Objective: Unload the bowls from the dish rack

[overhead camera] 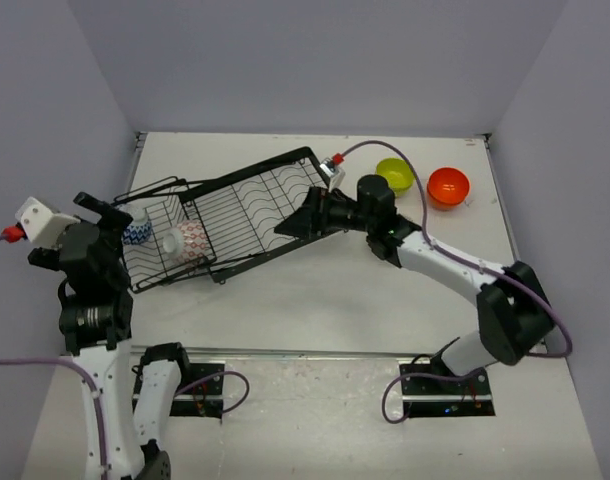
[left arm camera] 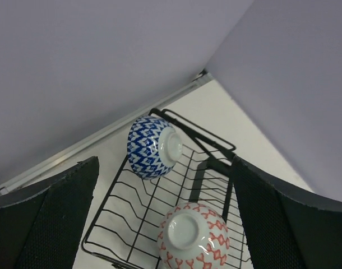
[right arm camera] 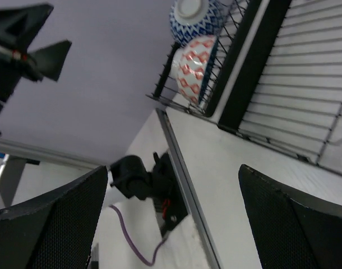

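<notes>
A: Top view?
B: High, on the near side of the rack, looking down over all of it.
A: Wrists?
B: Left hangs close above its basket end; right looks low along it. Both share the blue bowl and red bowl.

A robot lab cell: plain lavender walls box in a white table carrying 2 bolted, cabled arms.
</notes>
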